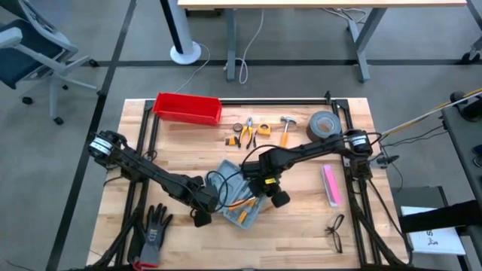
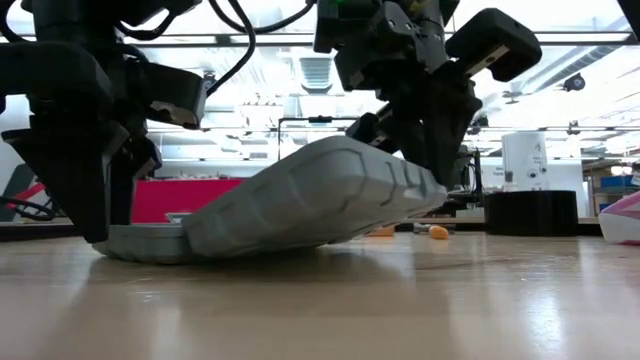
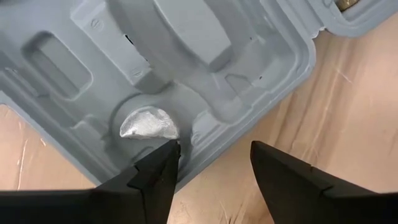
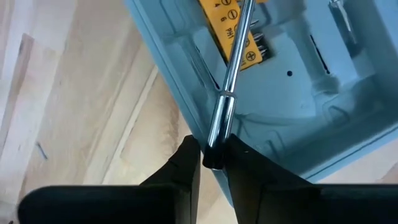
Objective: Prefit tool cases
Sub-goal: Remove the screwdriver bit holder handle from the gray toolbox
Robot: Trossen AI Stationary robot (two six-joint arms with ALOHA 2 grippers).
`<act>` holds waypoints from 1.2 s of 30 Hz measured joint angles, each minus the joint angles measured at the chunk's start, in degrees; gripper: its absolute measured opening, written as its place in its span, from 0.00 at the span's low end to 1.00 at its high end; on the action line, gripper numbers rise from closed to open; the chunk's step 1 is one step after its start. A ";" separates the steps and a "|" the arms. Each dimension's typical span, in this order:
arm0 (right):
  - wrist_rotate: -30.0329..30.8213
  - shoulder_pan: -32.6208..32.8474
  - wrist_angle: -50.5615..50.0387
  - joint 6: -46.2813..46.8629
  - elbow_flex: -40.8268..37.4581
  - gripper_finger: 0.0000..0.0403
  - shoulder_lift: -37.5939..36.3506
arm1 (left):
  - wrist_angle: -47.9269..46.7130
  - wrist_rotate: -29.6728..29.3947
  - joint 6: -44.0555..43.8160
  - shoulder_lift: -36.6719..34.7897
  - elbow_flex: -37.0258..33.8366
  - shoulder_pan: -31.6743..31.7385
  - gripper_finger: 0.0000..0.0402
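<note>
The grey-blue tool case point(image 1: 237, 194) lies open at the table's middle. In the low view one half point(image 2: 140, 240) rests flat on the wood and the other half point(image 2: 320, 195) slants up from it. My left gripper point(image 3: 214, 162) points down at the flat half and is open, one finger inside the grey moulded tray point(image 3: 155, 68) and one outside its rim. My right gripper point(image 4: 211, 163) is shut on a chrome rod point(image 4: 233, 68), which reaches over a yellow bit holder point(image 4: 227, 28) in the case. My left gripper has one finger point(image 3: 158, 177) over the tray floor just inside the rim point(image 3: 205, 158) and the other point(image 3: 280, 180) over bare wood. I cannot tell whether either finger touches the case. My right gripper pinches the rod's near end point(image 4: 216, 140) between its two fingers, coming steeply from above. The rod runs on from the fingertips along their line, over the case's rim and interior.
A red bin point(image 1: 187, 108) stands at the far left. Pliers point(image 1: 247, 129), a hammer point(image 1: 286, 129) and a tape roll point(image 1: 324, 125) lie along the far side. A pink object point(image 1: 330, 184) and glasses point(image 1: 336, 233) lie right, and a glove point(image 1: 154, 229) near left.
</note>
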 joint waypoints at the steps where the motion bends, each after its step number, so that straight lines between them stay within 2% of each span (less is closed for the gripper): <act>1: -0.03 0.06 0.12 0.31 -0.02 0.11 0.04 | 0.00 0.01 0.00 0.00 0.00 0.00 0.51; 5: 1.20 0.10 0.86 2.65 -0.27 0.15 0.04 | 0.00 0.46 -0.04 0.00 0.00 0.00 0.52; 10: 8.01 0.25 1.55 4.04 -1.35 0.24 0.09 | 0.16 0.64 -0.41 0.00 0.00 -0.04 0.53; 19: 9.75 0.45 2.44 4.68 -2.46 0.36 0.11 | 0.42 0.62 -0.40 0.00 0.00 0.00 0.50; 29: 10.67 0.88 6.61 1.62 -1.79 0.36 0.11 | 0.64 0.61 -0.42 0.00 0.00 0.00 0.52; 34: 10.81 0.23 7.52 -2.63 -0.66 0.34 0.11 | 0.78 0.61 -0.42 0.00 0.00 0.00 0.52; 36: 12.70 -0.16 7.70 -5.28 -0.51 0.33 0.11 | 1.02 0.61 -0.42 0.00 0.00 0.00 0.52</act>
